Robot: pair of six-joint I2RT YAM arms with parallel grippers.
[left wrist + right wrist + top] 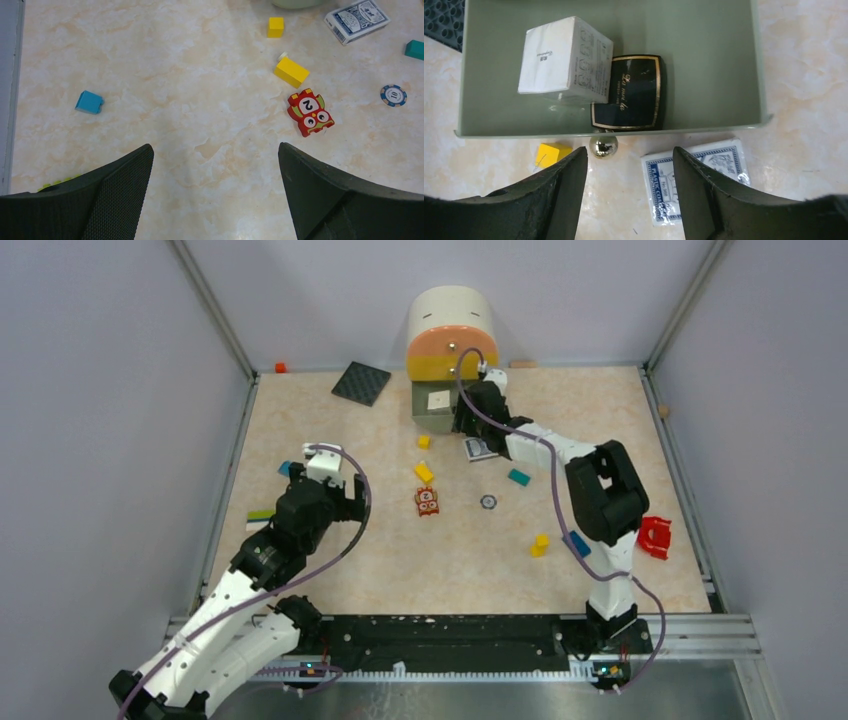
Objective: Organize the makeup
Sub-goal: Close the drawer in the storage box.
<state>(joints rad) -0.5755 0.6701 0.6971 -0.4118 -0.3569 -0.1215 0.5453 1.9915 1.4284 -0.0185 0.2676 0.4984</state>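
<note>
- Right tool [630,152]: fingers spread apart, nothing between them. It hangs above the front edge of the drawer [709,60].
- Compact [628,92]: black with a gold border. It lies flat inside the drawer, straight ahead of the right tool and close to the front wall.
- White box [564,60]: in the same drawer, ahead and to the left of the right tool, touching the compact's left edge.
- Knob [603,146]: silver, on the drawer front, just beside the left fingertip.
- Cards [659,185]: blue-backed deck on the tabletop [200,75], partly under the right finger.
- Yellow block [553,152]: on the tabletop, by the left finger, outside the drawer.
- Left tool [215,146]: fingers at full spread, empty, held above bare tabletop.
- Blue block [89,102]: ahead and to the left of the left tool.
- Owl piece [310,112]: red, marked 2, ahead of the right finger of the left tool.
- Chip [393,95]: further right of the owl piece.
</note>
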